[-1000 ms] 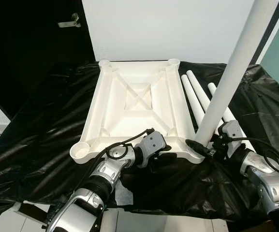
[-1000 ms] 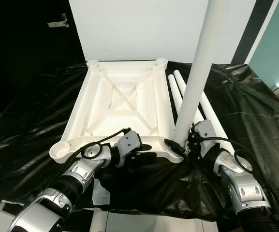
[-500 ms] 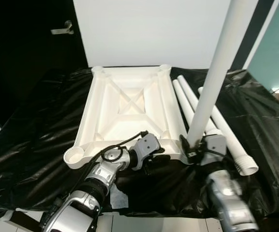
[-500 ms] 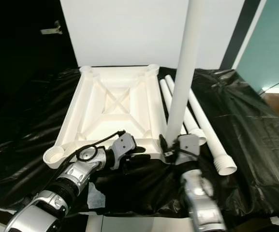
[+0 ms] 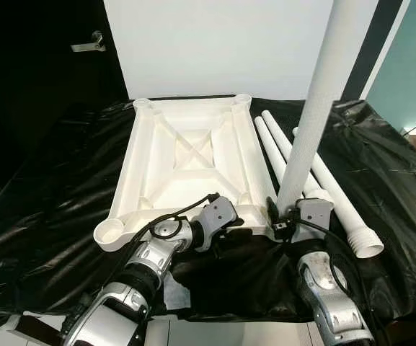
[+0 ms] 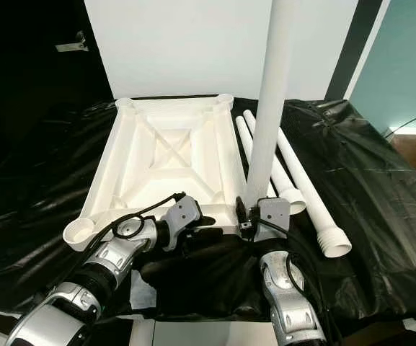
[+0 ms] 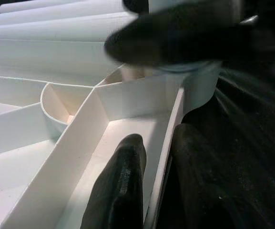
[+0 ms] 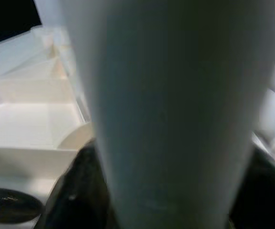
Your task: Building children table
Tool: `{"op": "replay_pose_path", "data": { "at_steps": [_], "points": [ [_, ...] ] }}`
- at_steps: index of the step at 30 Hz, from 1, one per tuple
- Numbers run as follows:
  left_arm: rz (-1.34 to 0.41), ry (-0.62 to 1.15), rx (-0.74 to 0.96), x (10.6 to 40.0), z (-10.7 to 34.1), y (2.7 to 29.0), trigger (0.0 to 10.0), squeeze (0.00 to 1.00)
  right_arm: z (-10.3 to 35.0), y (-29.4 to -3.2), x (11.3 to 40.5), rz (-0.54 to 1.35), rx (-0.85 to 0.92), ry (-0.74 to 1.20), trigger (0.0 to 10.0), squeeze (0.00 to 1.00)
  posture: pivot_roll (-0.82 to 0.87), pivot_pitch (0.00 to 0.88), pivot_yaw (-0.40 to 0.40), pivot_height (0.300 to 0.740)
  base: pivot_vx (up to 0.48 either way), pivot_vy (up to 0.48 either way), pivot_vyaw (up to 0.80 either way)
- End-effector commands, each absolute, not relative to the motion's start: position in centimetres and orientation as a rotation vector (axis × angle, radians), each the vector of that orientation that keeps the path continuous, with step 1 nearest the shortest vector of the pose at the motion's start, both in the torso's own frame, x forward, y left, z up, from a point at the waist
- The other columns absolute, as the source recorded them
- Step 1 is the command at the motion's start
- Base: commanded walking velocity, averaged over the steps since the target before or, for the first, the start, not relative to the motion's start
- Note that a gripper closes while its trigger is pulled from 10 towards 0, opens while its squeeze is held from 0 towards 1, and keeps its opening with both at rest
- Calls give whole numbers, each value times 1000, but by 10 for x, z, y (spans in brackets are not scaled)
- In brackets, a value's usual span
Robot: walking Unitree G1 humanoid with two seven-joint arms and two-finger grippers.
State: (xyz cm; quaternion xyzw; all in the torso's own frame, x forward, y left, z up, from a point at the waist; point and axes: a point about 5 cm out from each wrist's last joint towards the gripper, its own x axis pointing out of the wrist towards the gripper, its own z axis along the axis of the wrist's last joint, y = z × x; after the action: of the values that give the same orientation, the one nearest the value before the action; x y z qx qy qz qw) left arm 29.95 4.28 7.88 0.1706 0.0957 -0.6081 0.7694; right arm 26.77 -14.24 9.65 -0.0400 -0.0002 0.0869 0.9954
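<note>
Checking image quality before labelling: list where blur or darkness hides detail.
Right wrist view: the upright white plastic table leg is close and out of focus. Left wrist view: a black gripper finger is soft-edged. Eye views: sharp, though the black plastic sheet swallows detail.

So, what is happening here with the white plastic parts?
The robot is assembling a small table. The white tabletop lies upside down on a black sheet. The left gripper clamps its near rim, one finger inside, one outside. The right gripper holds an upright leg at the near right corner socket. Three more legs lie beside it.
</note>
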Motion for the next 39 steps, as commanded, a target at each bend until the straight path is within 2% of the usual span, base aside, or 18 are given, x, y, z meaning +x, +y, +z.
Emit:
{"op": "replay_pose_path", "data": {
  "at_steps": [1, 2, 3, 8, 15, 16, 17, 20, 27, 28, 31, 33, 35, 37, 39],
  "points": [
    [-1418, 421, 379, 275, 40, 50, 10000, 0, 85, -141, 264, 255, -42, 78, 10000, 1000, -51, 0, -3, 740, 0, 0, 0],
    [-1422, 423, 381, 274, 39, 49, 10000, 0, 90, -140, 263, 354, -31, 75, 10000, 984, -51, 0, -3, 740, 0, 0, 0],
    [-1423, 424, 381, 274, 39, 49, 10000, 0, 91, -141, 263, 393, -34, 74, 10000, 0, -53, 0, -8, 740, 0, 0, 0],
    [-1416, 419, 374, 274, 39, 47, 10000, 0, 105, -155, 266, 560, -103, 37, 10000, 0, -48, 0, -28, 740, 0, 0, 0],
    [-1408, 420, 372, 275, 39, 48, 10000, 0, 113, -161, 268, 641, -150, 29, 10000, 0, -41, 0, -33, 740, 0, 0, 0],
    [-1404, 421, 371, 275, 39, 49, 10000, 0, 117, -165, 269, 664, -145, 26, 3373, 0, -41, 0, -33, 740, 0, 0, 0],
    [-1400, 423, 370, 274, 38, 50, 10000, 0, 121, -168, 269, 701, -127, 28, 0, 0, -36, 0, -37, 740, 0, 0, 0],
    [-1395, 426, 367, 273, 37, 51, 10000, 0, 125, -175, 268, 763, -110, 52, 0, 0, -35, 0, -39, 740, 0, 0, 0],
    [-1395, 420, 360, 273, 38, 49, 10000, 0, 116, -184, 271, 739, -78, 109, 0, 0, -32, 0, -40, 740, 0, 0, 0],
    [-1397, 421, 361, 273, 38, 49, 10000, 0, 112, -183, 273, 645, -68, 100, 0, 0, -30, 0, -34, 740, 0, 0, 0],
    [-1399, 421, 361, 272, 38, 49, 10000, 0, 109, -182, 274, 576, -62, 94, 0, 0, -30, 0, -34, 740, 0, 0, 0],
    [-1398, 423, 363, 271, 37, 50, 10000, 0, 99, -179, 268, 330, -97, 65, 0, 0, -18, 0, -38, 740, 0, 0, 0],
    [-1398, 423, 363, 271, 37, 50, 10000, 0, 99, -179, 268, 330, -97, 65, 0, 0, -18, 0, -38, 740, 0, 0, 0],
    [-1392, 424, 363, 272, 37, 52, 10000, 0, 92, -170, 256, 143, -58, 54, 0, 0, -18, 0, -38, 740, 0, 0, 0],
    [-1391, 424, 363, 272, 37, 52, 10000, 0, 90, -167, 253, 100, -39, 56, 0, 0, -18, 0, -38, 740, 0, 0, 0]
  ]
}}
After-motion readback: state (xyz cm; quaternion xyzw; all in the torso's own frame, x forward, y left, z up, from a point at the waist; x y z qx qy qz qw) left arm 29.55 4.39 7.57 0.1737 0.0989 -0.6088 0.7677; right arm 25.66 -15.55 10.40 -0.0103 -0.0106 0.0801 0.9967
